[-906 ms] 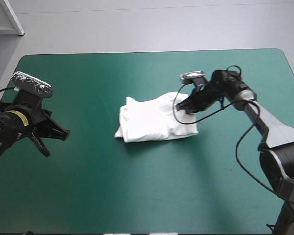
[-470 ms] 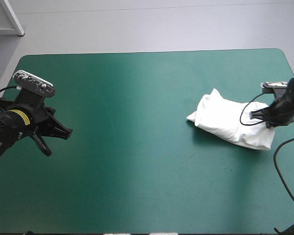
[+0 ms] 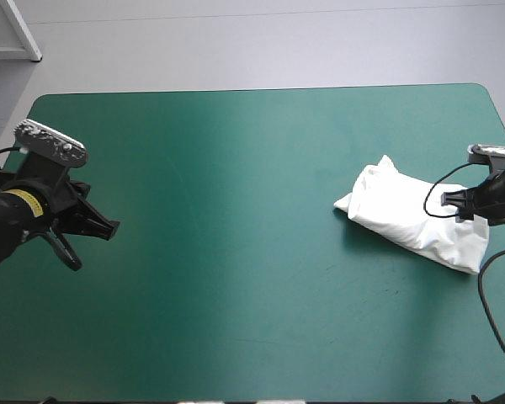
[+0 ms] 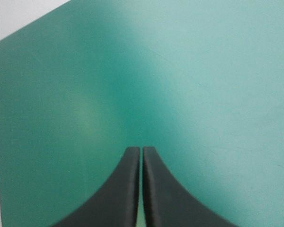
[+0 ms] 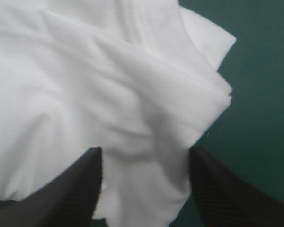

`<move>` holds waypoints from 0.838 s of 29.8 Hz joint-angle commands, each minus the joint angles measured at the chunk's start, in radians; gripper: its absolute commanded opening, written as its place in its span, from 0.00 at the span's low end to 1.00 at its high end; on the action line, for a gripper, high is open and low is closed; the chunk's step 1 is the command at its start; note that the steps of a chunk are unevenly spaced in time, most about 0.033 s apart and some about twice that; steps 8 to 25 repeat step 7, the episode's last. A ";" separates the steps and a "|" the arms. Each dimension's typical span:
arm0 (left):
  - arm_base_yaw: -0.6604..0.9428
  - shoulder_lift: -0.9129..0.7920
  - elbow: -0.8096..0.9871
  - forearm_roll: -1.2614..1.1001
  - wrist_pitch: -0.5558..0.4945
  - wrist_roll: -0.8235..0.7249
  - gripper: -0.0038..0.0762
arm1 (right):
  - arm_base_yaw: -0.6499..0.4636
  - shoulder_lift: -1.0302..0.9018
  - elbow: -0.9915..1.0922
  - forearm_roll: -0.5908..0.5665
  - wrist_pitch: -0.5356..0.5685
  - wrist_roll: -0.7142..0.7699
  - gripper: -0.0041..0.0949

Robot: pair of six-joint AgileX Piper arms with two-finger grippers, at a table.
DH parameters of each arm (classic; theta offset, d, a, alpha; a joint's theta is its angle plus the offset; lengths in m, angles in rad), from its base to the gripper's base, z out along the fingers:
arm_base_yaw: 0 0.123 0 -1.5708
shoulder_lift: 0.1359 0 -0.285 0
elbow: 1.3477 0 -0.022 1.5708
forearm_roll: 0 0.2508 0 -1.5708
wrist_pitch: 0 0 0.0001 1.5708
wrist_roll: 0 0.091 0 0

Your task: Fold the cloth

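On the teal-green cover (image 3: 236,252), toward the table's 3 o'clock edge in the high view, the T-shirt (image 3: 408,223) lay as a folded white bundle. Its long axis ran from 10 o'clock to 4 o'clock, with one corner poking out at the 10 o'clock end. The right gripper (image 5: 144,152) sat at the bundle's 2 o'clock side, its black fingers (image 5: 80,189) spread wide apart with white cloth lying between them. At 9 o'clock, well apart from the shirt, the left gripper (image 4: 142,150) hung over bare cover, its fingers pressed together into one point.
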 commanded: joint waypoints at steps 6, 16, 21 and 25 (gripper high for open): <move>-0.001 -0.125 -0.069 0.085 -0.082 -0.051 0.07 | 0.042 -0.381 -0.131 0.336 0.003 -0.182 0.35; -0.001 -0.144 -0.069 0.100 -0.082 -0.057 0.07 | 0.050 -0.443 -0.137 0.361 -0.010 -0.221 0.18; -0.001 -0.144 -0.069 0.100 -0.082 -0.057 0.07 | 0.050 -0.443 -0.137 0.361 -0.010 -0.221 0.18; -0.001 -0.144 -0.069 0.100 -0.082 -0.057 0.07 | 0.050 -0.443 -0.137 0.361 -0.010 -0.221 0.18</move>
